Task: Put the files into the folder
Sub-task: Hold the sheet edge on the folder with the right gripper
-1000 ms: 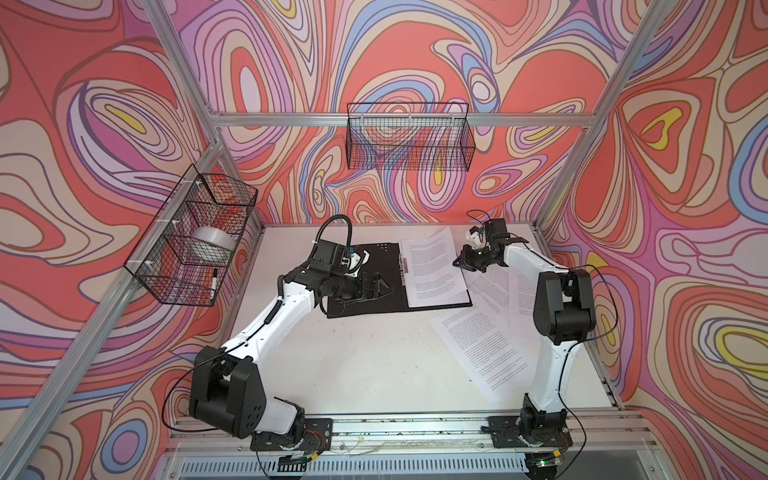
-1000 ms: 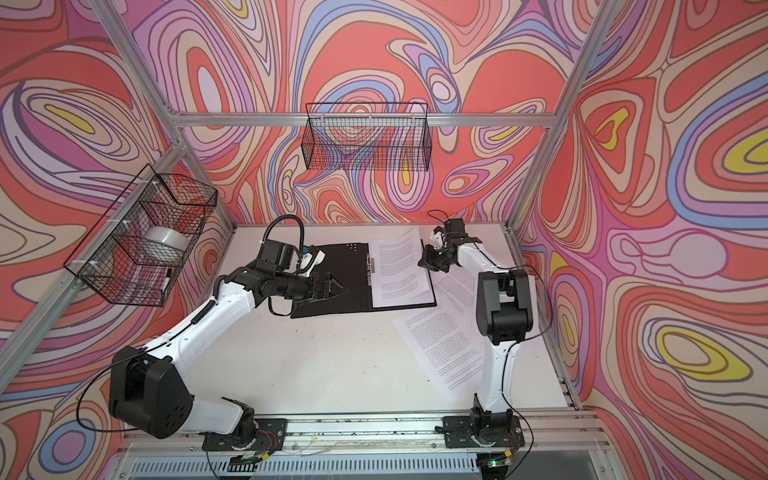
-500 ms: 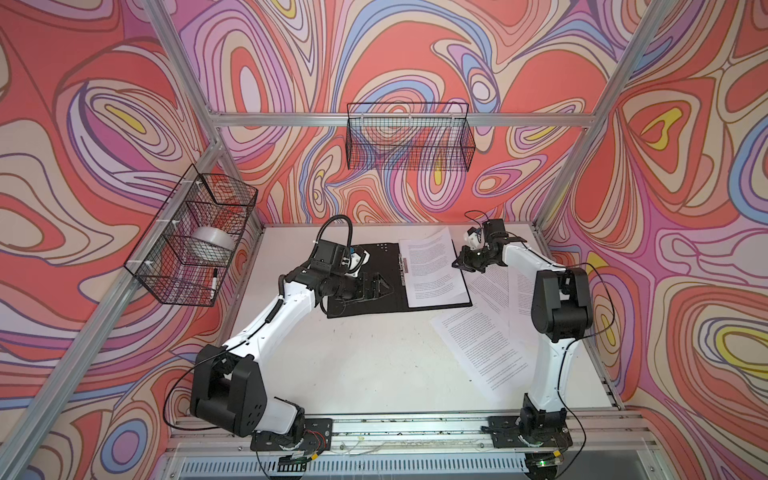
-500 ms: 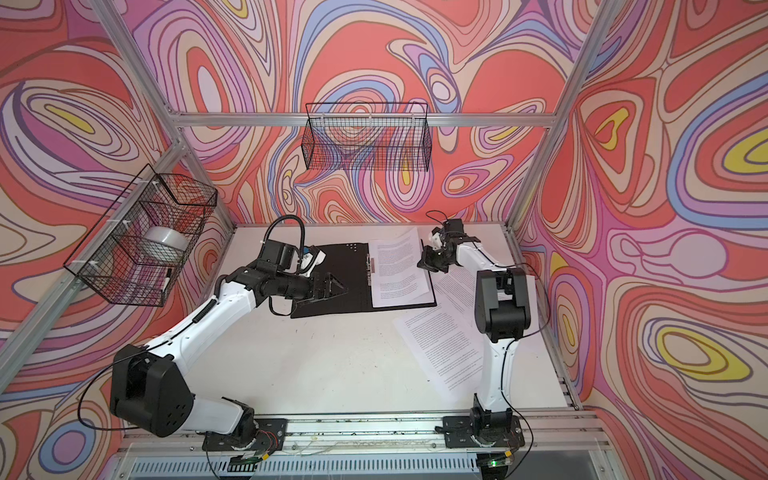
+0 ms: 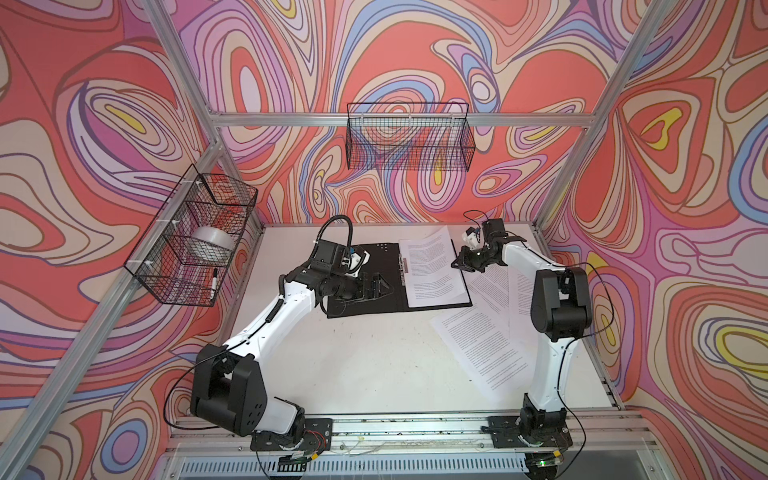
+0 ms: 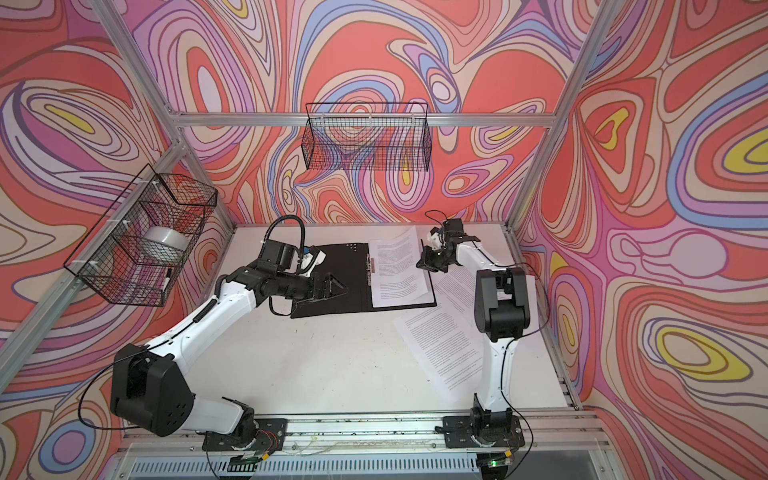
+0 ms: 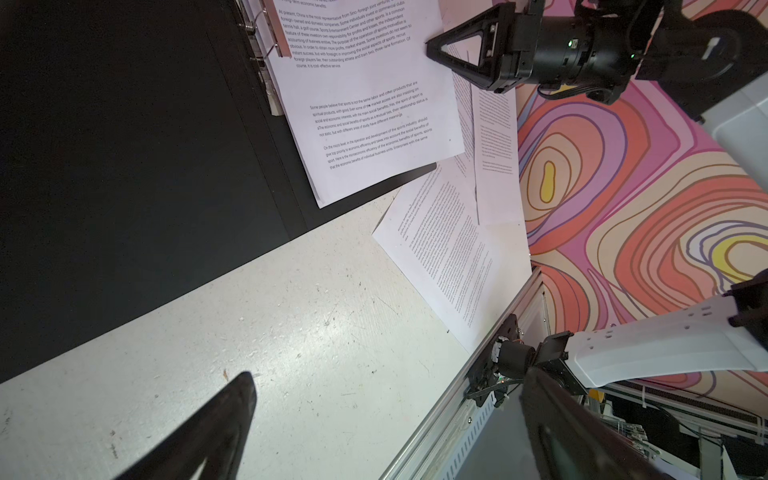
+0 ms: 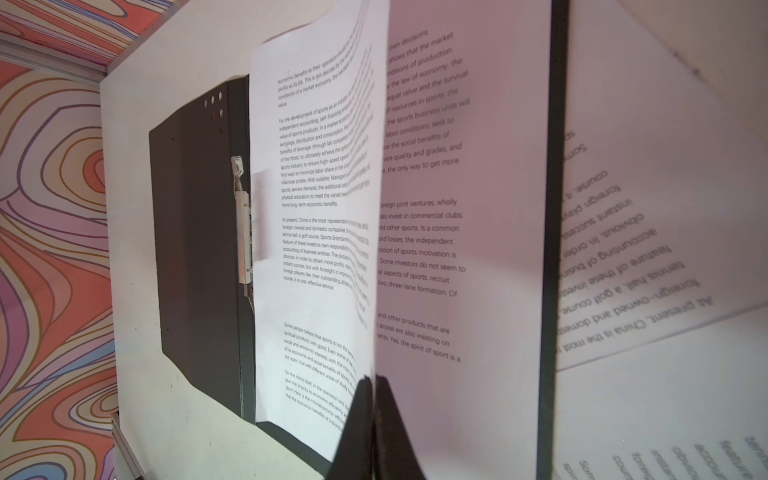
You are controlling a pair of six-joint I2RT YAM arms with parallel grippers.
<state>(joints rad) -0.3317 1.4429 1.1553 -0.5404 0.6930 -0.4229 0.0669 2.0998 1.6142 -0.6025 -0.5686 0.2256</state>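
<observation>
The folder point(image 5: 384, 259) lies open on the table point(image 5: 365, 365), black inside faces up, with a metal clip point(image 5: 403, 266) along the spine. The right gripper point(image 5: 459, 264) is closed on the outer edge of the top sheet point(image 5: 430, 266) on the folder's right half. In the right wrist view its fingers point(image 8: 358, 415) pinch the paper edge, and the sheet arches up off a second printed page point(image 8: 457, 228) lying under it. The left gripper point(image 5: 374, 286) hangs with jaws wide apart and holds nothing, over the left flap near its front edge; it is well above the flap, not touching it. More files point(image 5: 478, 345) lie loose on the table just beside the folder's right edge, partly under the right arm point(image 5: 557, 299).

Step in hand, as I judge it: seating the pinched sheet square on the right half. To do it well, lower the sheet slowly toward the spine so the arch flattens rather than creases. The pinch belongs at the very edge, since a deeper bite would likely catch the page below. In both top views the sheet sticks out past the folder's far edge, so it wants a small turn and a pull toward the front before release. Its inner edge sits at the clip; I cannot tell whether it is under the bar, so check before letting go. The left gripper could press the left flap flat to stop the folder sliding. Risk: thin paper may buckle or drag its neighbour. The loose files are not yet in.
</observation>
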